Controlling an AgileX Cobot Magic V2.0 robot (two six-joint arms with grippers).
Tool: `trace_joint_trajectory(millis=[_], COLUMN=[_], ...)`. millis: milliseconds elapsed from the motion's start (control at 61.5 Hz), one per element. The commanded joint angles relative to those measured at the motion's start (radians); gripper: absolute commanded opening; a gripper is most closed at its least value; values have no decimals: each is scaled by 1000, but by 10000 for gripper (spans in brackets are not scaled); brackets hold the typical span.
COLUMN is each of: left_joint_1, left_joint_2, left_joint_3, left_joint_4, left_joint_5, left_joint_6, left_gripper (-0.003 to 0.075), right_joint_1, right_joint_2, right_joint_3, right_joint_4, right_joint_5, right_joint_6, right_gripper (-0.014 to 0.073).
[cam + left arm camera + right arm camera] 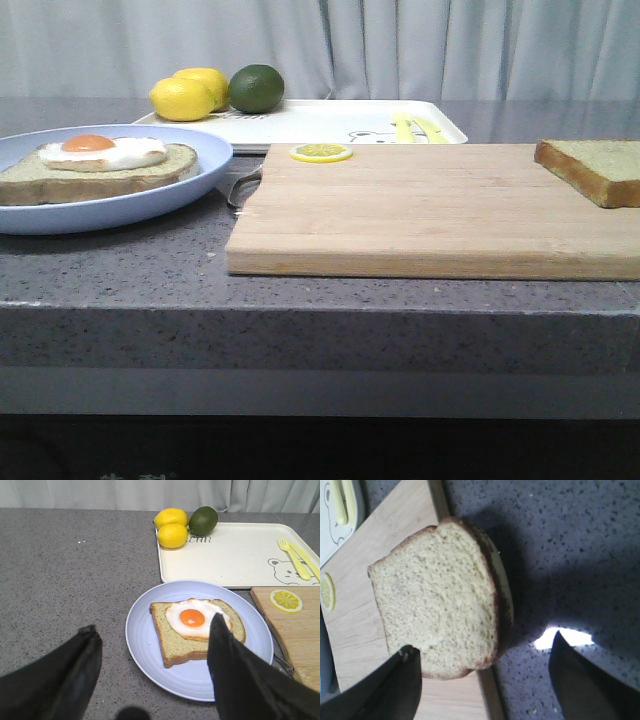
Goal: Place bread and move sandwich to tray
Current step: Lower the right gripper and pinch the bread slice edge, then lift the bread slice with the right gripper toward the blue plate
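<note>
Cutting board (430, 205) as landmark, lying flat on the grey speckled desk (120, 270).

Bread (592, 168): thick squarish slice, flat on the board's far right corner. My right wrist view shows its crust edge hanging past the board's side over the desk.

Sandwich (98, 165): so far one slice with a fried egg (195, 619) on top, on the round light-blue plate (170, 195), on the desk left of the board. Plate rim just beside the board's left edge; I cannot tell whether they touch.

Tray (330, 120): white, behind the board, partly behind the plate too. Two lemons (190, 93) and a lime (256, 88) sit at its far left corner; yellow fork and knife (299, 562) lie at its right end.

Lemon slice (320, 152): on the board's far edge, towards the left.

My left end effector (150, 655): fingers spread wide, holding nothing, hanging above the plate.

My right end effector (485, 675): fingers spread wide, holding nothing, hanging above the bread, one finger over the board and the other over the desk.
</note>
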Motion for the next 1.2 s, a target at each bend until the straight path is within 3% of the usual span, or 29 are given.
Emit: trace_joint_trajectory(millis=[0,277,472,748,846,1041,1188], left_joint_1=[0,0,0,0,0,0,0], left_joint_2=[10,10,10,10,10,10,10], left_joint_3=[-27,-27,-27,-27,-27,-27,-27], left_joint_4=[-5,-5,-5,-5,-5,-5,-5], left_joint_5=[-74,-74,-74,-74,-74,-74,-74], left_joint_6=[-6,-6,-6,-6,-6,-6,-6], left_gripper=[458,458,458,458,458,458,458], right_joint_1=[18,40,41,65,64,64,64], right_joint_2=[0,82,122,137,137,136,116], right_joint_3=[-32,-34,-34,-34,-34,-34,-34], right_joint_4=[79,106,196,196,196,221,229], right_joint_5=[64,75,133,133,133,133,133], right_joint_6=[-48,-76,-132,-141,-141,-140,-137], right_gripper=[546,546,546,537,465,241,191])
